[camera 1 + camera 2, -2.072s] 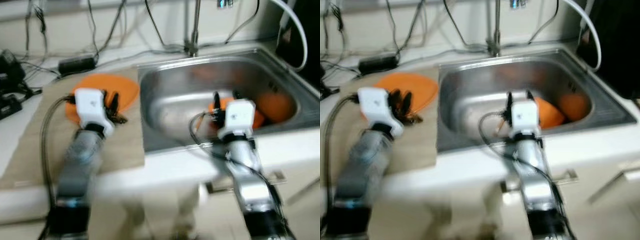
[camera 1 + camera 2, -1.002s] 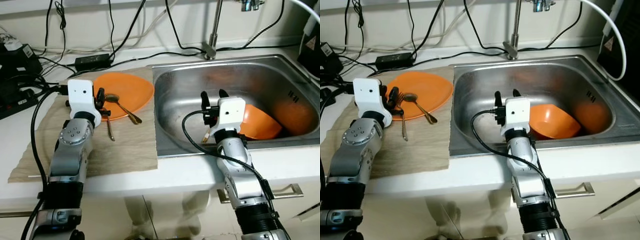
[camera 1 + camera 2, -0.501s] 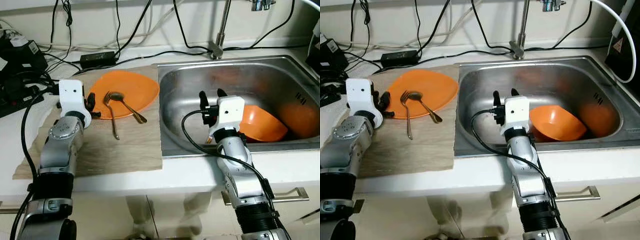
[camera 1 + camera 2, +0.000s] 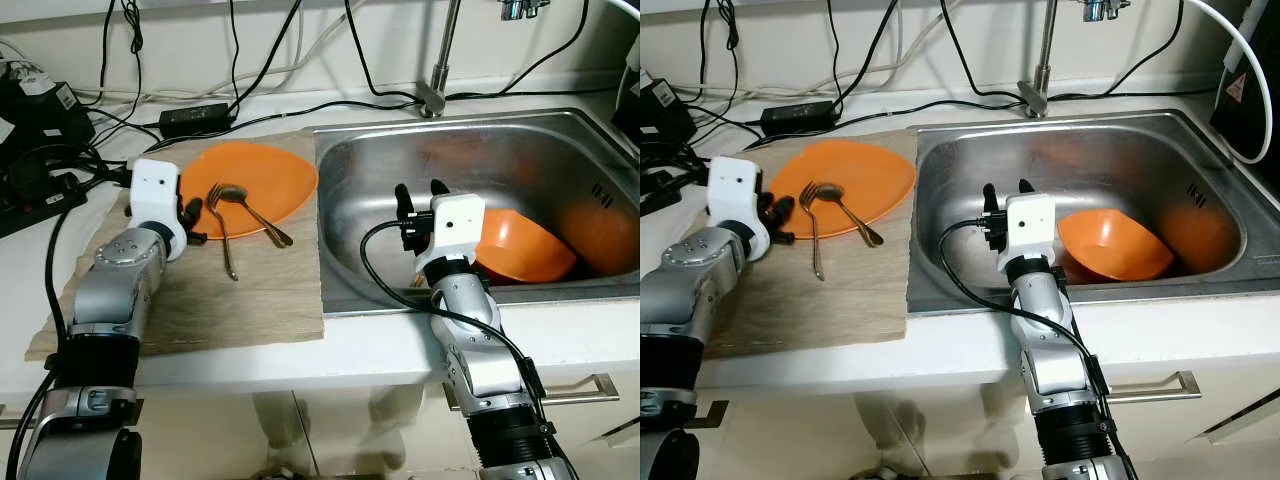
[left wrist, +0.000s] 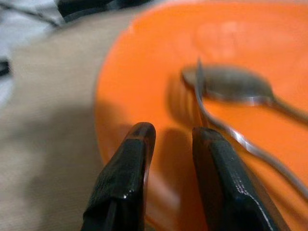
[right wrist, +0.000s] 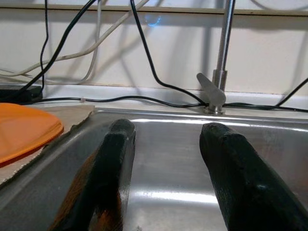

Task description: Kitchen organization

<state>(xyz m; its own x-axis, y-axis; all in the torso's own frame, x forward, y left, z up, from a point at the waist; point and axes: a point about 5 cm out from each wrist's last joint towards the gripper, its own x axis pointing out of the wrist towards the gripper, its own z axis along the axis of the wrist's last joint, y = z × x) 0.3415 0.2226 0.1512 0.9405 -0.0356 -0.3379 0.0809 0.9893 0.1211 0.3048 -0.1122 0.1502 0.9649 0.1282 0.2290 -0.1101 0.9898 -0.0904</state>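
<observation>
Bowl [image 4: 520, 250] lies tilted in sink [image 4: 380, 190].

Sink [image 4: 370, 190] is showing brushed steel w/ dull sheen; faucet [image 4: 440, 60] is looking like shiny metal. Plate [image 4: 265, 175] and bowl [image 4: 525, 250] are reading as smooth orange plastic, semi-gloss. Mat [image 4: 200, 300] is looking like matt woven cloth, rough. Fork [image 4: 222, 230] and spoon [image 4: 250, 210] are showing tarnished metal. Left end effector [image 5: 168, 168] fingers [image 5: 125, 187] are dull, mostly matt black.

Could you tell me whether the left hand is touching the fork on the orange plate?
No. In the left wrist view the left hand is right beside the fork, but does not touch it.
</observation>
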